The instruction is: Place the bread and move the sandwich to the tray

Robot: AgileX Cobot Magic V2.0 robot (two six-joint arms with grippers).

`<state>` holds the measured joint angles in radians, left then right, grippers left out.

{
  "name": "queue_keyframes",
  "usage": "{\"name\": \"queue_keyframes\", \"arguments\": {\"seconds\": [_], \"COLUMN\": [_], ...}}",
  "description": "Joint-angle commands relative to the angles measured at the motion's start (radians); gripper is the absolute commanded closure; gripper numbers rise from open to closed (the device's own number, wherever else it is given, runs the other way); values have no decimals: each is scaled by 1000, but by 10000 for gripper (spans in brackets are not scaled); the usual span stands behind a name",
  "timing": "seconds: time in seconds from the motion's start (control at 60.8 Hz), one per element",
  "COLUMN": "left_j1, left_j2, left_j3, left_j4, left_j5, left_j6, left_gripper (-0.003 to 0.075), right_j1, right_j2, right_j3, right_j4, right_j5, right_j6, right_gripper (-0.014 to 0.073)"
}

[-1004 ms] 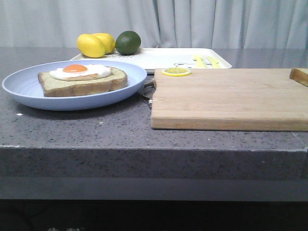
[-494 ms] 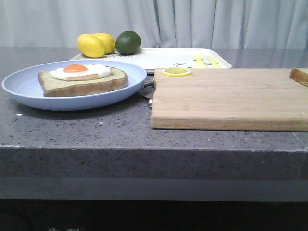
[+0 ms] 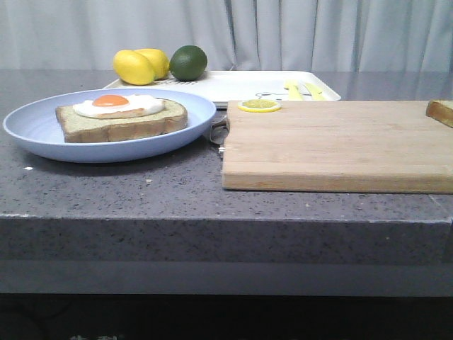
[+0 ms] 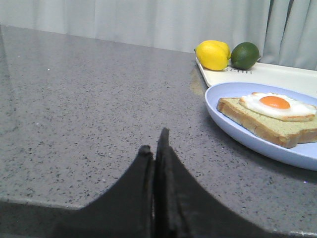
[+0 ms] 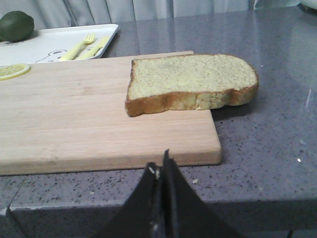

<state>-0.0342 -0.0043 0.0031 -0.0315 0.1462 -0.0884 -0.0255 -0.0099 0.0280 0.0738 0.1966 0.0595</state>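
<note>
At far right of the front view, the bread [image 5: 190,82] lies overhanging the cutting board [image 3: 340,142], while the sandwich [image 3: 122,117] sits on the blue plate [image 3: 42,134] awaiting the tray [image 3: 241,83]; both left gripper [image 4: 154,148] and right gripper [image 5: 161,166] stay pressed together.

From my front camera the bread [image 3: 442,112] is cut off by the right edge; I see only one corner of it. The tray [image 3: 241,83] is partly hidden behind the plate [image 3: 42,138] and the cutting board [image 3: 340,145], and its printed marks are too small to read. In the left wrist view the plate and the sandwich [image 4: 270,119] run off the right edge.
</note>
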Motion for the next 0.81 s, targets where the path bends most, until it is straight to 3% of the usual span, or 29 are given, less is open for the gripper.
{"name": "queue_keyframes", "arguments": {"seconds": [0.0,0.79], "left_j1": [3,3], "left_j2": [-21,-21], "left_j3": [3,3], "left_j4": [22,22], "left_j5": [-86,-137], "left_j6": [-9,-9], "left_gripper": [741,741], "right_j1": [-4,-4], "right_j2": [-18,-18], "right_j3": [-3,-3], "right_j4": [-8,-8], "right_j5": [-83,-101], "right_j6": [-3,-3], "right_gripper": [652,652]}}
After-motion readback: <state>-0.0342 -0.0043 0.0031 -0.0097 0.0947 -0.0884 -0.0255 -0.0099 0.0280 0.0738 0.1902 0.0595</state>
